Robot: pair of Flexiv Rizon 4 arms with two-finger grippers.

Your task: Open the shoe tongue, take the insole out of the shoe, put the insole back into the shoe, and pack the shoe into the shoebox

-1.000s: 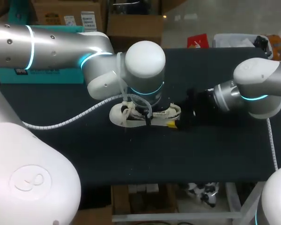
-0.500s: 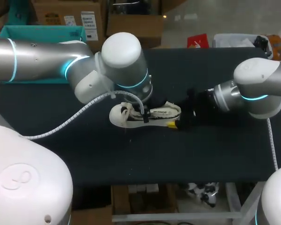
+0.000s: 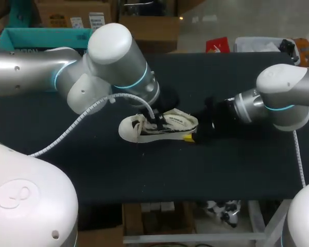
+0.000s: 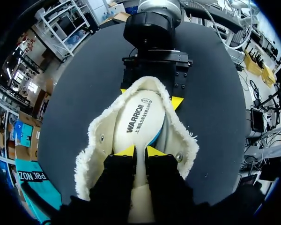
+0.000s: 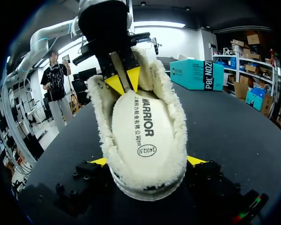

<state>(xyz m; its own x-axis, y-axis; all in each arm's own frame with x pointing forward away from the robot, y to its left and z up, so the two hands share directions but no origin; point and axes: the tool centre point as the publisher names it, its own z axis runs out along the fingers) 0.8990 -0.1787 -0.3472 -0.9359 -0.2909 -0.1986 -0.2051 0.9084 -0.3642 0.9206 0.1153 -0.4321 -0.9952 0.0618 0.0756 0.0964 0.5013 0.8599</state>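
the left gripper [image 4: 139, 151] is pinched on the insole; the right gripper [image 5: 148, 161] clamps the shoe's heel, with the insole [image 5: 139, 129] inside.

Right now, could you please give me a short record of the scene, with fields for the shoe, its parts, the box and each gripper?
shoe: white, fleece-lined, resting on the black table
insole: pinched between two yellow tips, still inside the shoe
tongue: pulled back, not held
left gripper: over the shoe's opening, shut on the insole
right gripper: at the heel, one finger on each side, shut on the shoe
shoebox: teal, at the table's far left corner, apart from the shoe
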